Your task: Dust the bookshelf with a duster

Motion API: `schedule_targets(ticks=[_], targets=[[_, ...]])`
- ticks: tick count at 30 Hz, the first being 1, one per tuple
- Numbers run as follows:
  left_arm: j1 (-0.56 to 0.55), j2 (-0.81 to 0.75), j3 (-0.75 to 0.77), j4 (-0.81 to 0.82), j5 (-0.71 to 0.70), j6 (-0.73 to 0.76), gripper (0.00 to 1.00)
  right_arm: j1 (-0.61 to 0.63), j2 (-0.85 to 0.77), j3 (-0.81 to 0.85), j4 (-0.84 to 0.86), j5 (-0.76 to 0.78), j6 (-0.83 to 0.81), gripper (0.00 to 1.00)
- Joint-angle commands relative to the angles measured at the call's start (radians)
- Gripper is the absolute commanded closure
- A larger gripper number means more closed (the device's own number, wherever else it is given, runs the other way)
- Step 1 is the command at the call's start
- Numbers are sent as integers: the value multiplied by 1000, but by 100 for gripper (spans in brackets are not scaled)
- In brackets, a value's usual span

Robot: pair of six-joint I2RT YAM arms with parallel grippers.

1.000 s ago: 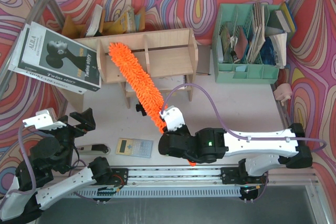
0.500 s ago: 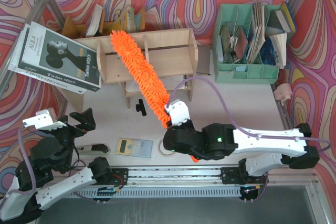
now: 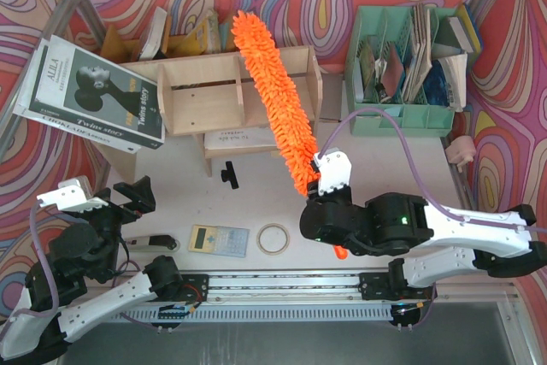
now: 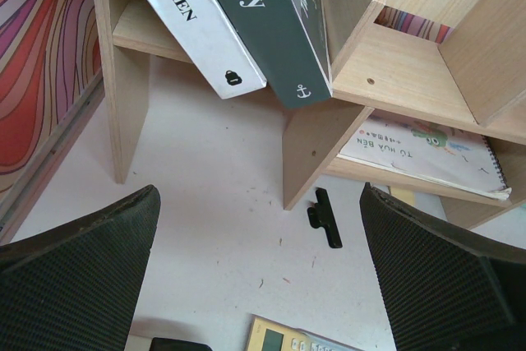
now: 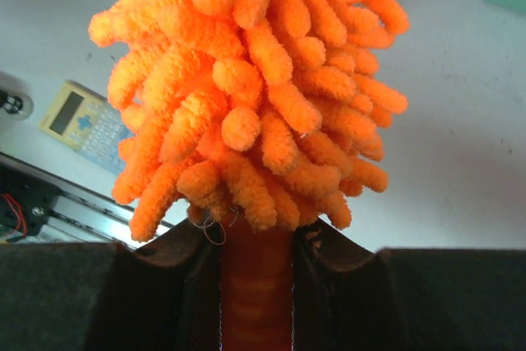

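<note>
The right gripper point(image 3: 327, 184) is shut tight on the duster point(image 3: 275, 96). It pinches the thin handle just below the fluffy part. The orange duster points to the far left. Its fluffy head is over the right part of the shelf point(image 3: 201, 96), and its tip sticks out past the far edge. I cannot tell if it touches the wood. The end of the handle pokes out on the near side of the gripper.

The left gripper point(image 3: 130, 197) is wide open with nothing in it. It hangs over the table point(image 3: 402, 168) at the near left, well apart from the shelf.

Big books point(image 3: 90, 91) lean on the left end of the shelf. A black clip point(image 3: 228, 175) lies near the shelf legs. A calculator point(image 3: 218, 239) and a tape ring point(image 3: 273, 238) lie side by side near the front. A green box point(image 3: 402, 117) of papers stands at the far right.
</note>
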Motion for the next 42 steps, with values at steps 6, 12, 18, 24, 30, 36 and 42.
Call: schedule_targets(ticks=[6, 12, 18, 24, 30, 36, 42], targets=[[-3, 1, -7, -12, -25, -3, 2, -2, -13, -154, -21, -79, 142, 100], [-3, 1, -8, -10, -27, -3, 2, -2, 6, -241, 80, -138, 127, 100], [-3, 1, -8, -10, -26, -3, 1, -3, 33, -261, 118, -176, 110, 100], [-3, -2, -9, -10, -22, -4, 2, -2, 6, -291, 102, -220, 129, 100], [-3, -2, -9, -10, -21, -4, 2, -3, -26, -274, 48, -203, 147, 100], [-3, -1, -8, -10, -21, -4, 1, -3, -42, -207, -91, -122, 221, 100], [-3, 0, -8, -13, -20, -6, 2, -3, -95, -146, -143, -47, 259, 100]])
